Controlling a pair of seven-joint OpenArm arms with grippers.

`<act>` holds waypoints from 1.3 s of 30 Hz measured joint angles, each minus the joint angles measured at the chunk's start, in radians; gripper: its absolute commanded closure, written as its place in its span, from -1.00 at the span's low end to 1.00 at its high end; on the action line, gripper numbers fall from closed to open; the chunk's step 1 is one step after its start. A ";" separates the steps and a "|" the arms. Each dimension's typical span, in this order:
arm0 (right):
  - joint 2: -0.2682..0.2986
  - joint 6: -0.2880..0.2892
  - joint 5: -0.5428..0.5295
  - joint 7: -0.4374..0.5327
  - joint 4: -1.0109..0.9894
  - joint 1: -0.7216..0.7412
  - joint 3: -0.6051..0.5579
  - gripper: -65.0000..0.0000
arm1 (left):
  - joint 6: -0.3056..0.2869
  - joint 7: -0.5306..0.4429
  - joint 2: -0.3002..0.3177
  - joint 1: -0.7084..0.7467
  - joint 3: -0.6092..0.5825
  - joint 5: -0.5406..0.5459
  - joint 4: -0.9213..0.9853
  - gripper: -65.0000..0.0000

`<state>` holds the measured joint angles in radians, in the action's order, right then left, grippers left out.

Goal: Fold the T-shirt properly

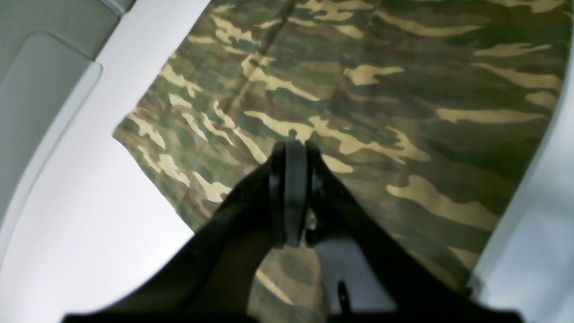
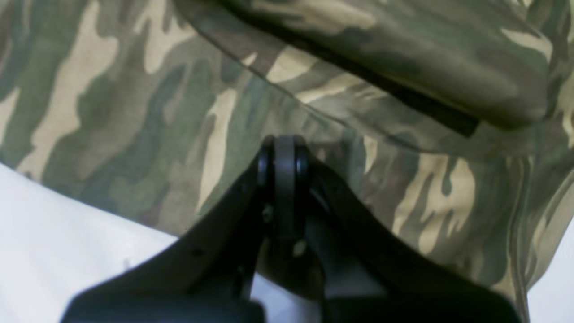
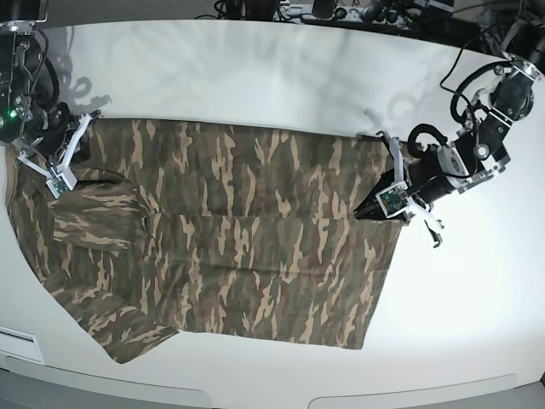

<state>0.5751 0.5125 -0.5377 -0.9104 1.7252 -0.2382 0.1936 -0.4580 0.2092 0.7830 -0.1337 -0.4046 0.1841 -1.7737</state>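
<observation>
From the left wrist view I see my left pincer (image 1: 293,150) with its fingers pressed together, nothing visibly caught between the tips. The T-shirt (image 1: 381,103) spreads flat below and ahead of it, covering most of the frame, and the tips sit over the cloth a little way in from its edge. White bench (image 1: 89,215) shows on the near left, where a corner of the shirt ends, and again in a strip down the right side.

From the right wrist view my right pincer (image 2: 283,148) also has its fingers pressed together. The T-shirt (image 2: 134,125) fills nearly the whole frame under it. Just beyond the tips a folded-over layer of cloth crosses the top right, with a dark shadowed gap beneath its edge. I cannot tell whether the tips touch the fabric. Bare bench (image 2: 58,242) shows at the lower left.

In the base view the T-shirt (image 3: 247,247) lies spread wide across the middle of the bench (image 3: 255,68). My left pincer (image 3: 368,210) is at the shirt's right edge, pointing onto the cloth. My right pincer (image 3: 58,179) is at the upper left end of the shirt, over the fabric near a sleeve.
</observation>
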 measured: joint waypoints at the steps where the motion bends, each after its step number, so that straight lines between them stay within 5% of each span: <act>1: 0.000 0.002 0.009 0.007 0.000 0.001 0.000 1.00 | 0.000 0.000 -0.013 -0.005 -0.011 0.000 0.018 1.00; 9: 0.001 0.031 0.038 0.058 -0.066 0.009 0.002 1.00 | -0.010 0.095 -0.084 -0.002 -0.050 -0.035 0.153 1.00; 16: 0.002 0.031 0.030 0.092 -0.142 0.004 0.006 1.00 | -0.048 0.086 -0.064 0.037 -0.048 -0.024 0.141 1.00; 28: 0.018 -0.043 0.029 0.140 -0.039 -0.180 0.021 1.00 | -0.035 0.184 0.050 0.183 -0.048 -0.027 -0.085 1.00; 39: 0.021 -0.070 0.069 0.149 0.038 -0.289 0.024 1.00 | -0.024 0.269 0.072 0.187 -0.048 -0.023 -0.124 1.00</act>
<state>0.5957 0.4423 -0.4686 -0.7612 1.7630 -0.5270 0.2180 -0.4824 0.4786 0.8555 0.0528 -0.4526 0.1616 -1.8977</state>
